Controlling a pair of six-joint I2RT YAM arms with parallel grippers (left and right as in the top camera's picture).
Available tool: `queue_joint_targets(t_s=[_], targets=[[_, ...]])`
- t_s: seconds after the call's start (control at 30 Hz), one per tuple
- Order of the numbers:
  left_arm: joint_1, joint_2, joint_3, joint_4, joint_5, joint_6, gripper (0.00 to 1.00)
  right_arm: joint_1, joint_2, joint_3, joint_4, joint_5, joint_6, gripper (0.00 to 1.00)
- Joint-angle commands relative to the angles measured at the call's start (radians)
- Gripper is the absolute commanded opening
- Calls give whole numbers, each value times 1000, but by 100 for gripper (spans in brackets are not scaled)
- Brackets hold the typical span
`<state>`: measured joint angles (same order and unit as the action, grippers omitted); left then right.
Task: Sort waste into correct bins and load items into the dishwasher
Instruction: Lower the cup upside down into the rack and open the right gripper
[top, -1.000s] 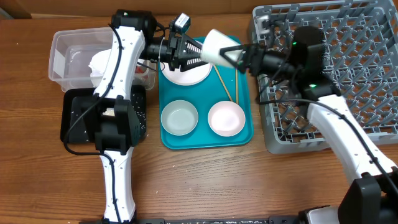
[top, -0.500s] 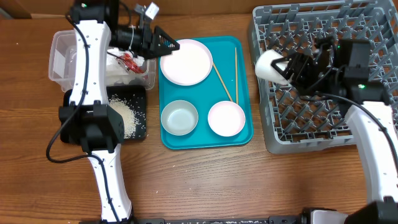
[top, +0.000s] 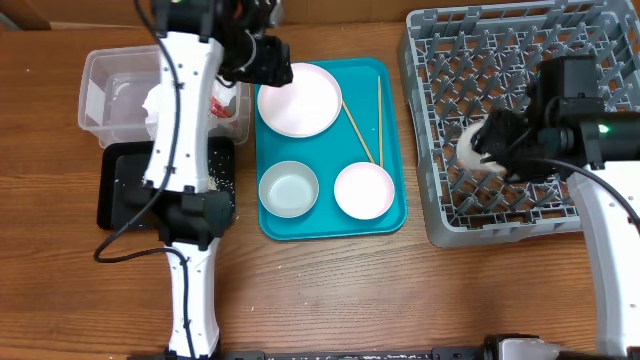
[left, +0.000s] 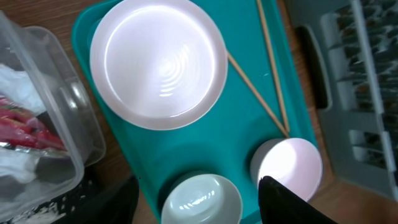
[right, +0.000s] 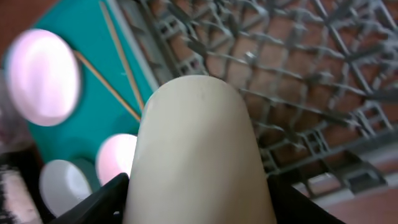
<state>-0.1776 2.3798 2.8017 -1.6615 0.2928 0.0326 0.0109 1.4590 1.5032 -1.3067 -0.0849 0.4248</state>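
right claw clamped on the small white cup, hovering over the grey dish rack, left claw spread wide with nothing in it, above the big white plate on the teal tray

Brown wood-grain worktop fills nearly all of the overhead view, evenly lit, no hard shadows. Paler tan strip along far edge. Dark bar along near edge. No walls, floor or windows visible.
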Motion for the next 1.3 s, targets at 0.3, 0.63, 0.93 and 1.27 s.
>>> queue_joint_targets(t_s=[0.3, 0.63, 0.93, 1.27], targets=[[-60, -10, 14, -6, -211, -41, 69, 2, 132, -31, -130, 68, -30, 56], [-59, -10, 14, -6, -211, -41, 69, 2, 188, -104, -66, 65, -33, 58], [-59, -10, 14, -9, -211, -41, 73, 1, 193, -124, -39, 61, -33, 76], [-59, -10, 14, -9, -211, -40, 75, 1, 193, -113, -51, 58, -34, 86]])
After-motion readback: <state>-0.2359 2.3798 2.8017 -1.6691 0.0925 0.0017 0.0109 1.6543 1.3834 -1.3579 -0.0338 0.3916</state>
